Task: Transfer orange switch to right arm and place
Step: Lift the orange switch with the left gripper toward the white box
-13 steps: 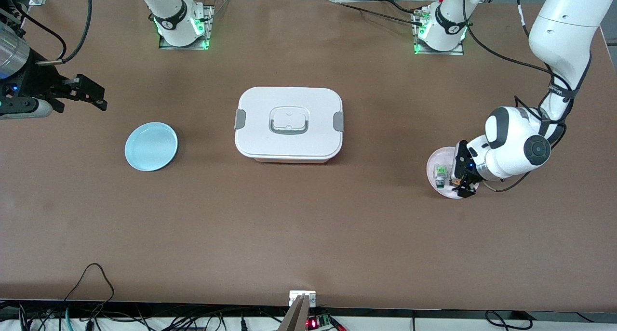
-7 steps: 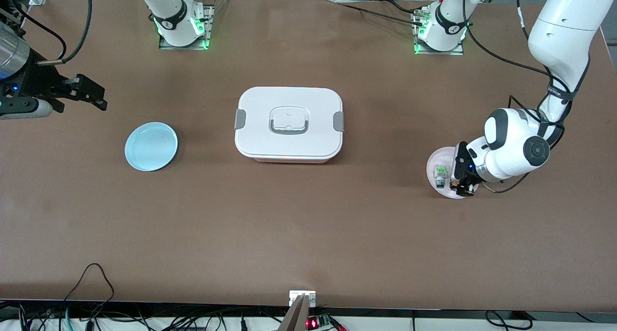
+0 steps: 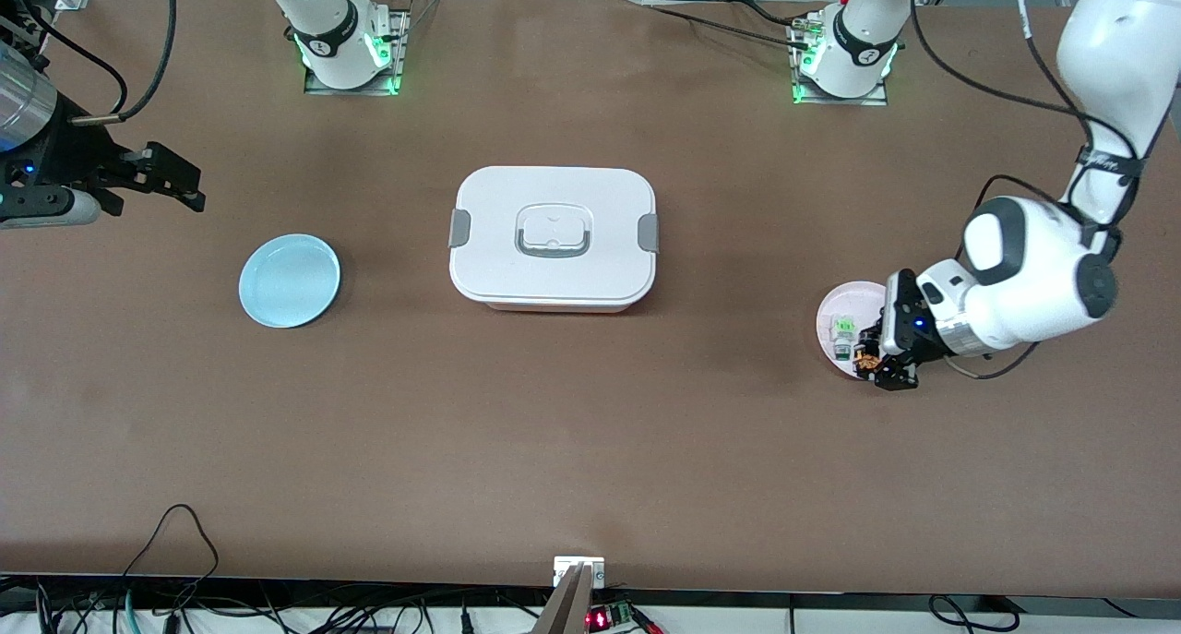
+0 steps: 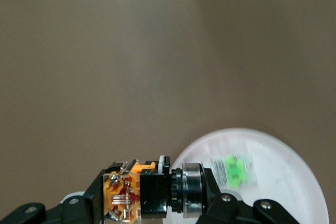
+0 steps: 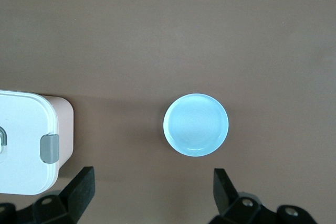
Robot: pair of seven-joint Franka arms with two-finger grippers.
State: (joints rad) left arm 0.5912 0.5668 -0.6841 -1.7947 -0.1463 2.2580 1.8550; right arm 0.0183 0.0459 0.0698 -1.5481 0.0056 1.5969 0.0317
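The left claw [image 3: 876, 362] has lifted the orange switch [image 4: 149, 188] off the pink plate [image 3: 835, 304].

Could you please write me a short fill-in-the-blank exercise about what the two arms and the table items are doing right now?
1. The left gripper is shut on the ____ switch.
2. The white-and-green component lies on the ____ plate.
3. The right gripper hangs open over the table near the ____ plate.
4. Between the two plates stands a white box with its lid ____.

Missing words: orange; pink; blue; on
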